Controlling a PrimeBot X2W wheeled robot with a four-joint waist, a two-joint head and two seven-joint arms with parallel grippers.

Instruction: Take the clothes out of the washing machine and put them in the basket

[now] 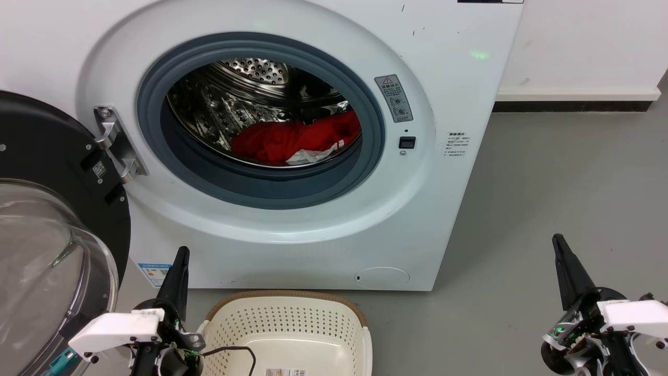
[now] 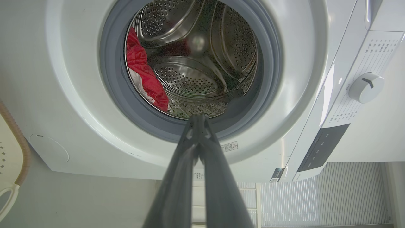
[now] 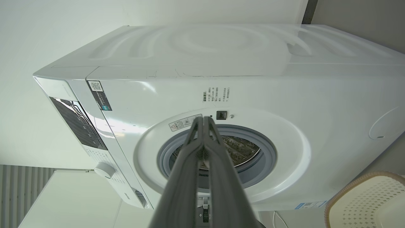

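Nearest, the left gripper (image 1: pixel 181 256) and right gripper (image 1: pixel 557 243) hang low, jaws pressed together, holding nothing. Between them the basket (image 1: pixel 284 296) sits unfilled. Beyond, the clothes (image 1: pixel 292 140) lie in the drum (image 1: pixel 209 109) of the open washer (image 1: pixel 449 209). First reach not yet begun, I'd say: part jaws, go in.

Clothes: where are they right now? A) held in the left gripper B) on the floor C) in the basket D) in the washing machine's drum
D: the red clothes lie low in the steel drum of the washing machine, and the part of the basket in view holds no garment.
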